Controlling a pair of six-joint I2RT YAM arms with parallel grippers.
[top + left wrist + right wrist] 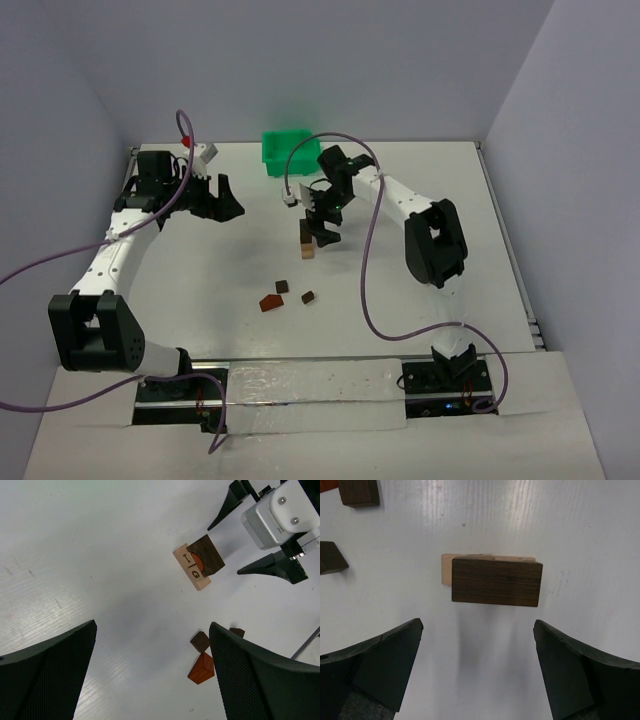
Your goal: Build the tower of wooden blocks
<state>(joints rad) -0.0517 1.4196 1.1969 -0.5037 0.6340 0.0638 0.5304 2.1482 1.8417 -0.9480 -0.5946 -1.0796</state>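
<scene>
- The wood block tower (pixel 307 245) stands mid-surface (pixel 200 300). It is a dark brown block (pixel 496 581) with an orange piece in it, resting on two tan blocks (pixel 446 569).
- The right fingers (pixel 380 665) are spread wide and hold nothing. They sit just above the tower, which lies straight ahead, centred in the gap.
- The top block's long axis runs across the gap, from one finger towards the other.
- The left fingers (pixel 45 670) are also wide open and empty, well apart from the tower on the left side.
- The loose blocks (pixel 282 295) lie apart from the tower, towards the bases.
- Judgement: the right arm is the nearer one for the next placement.
</scene>
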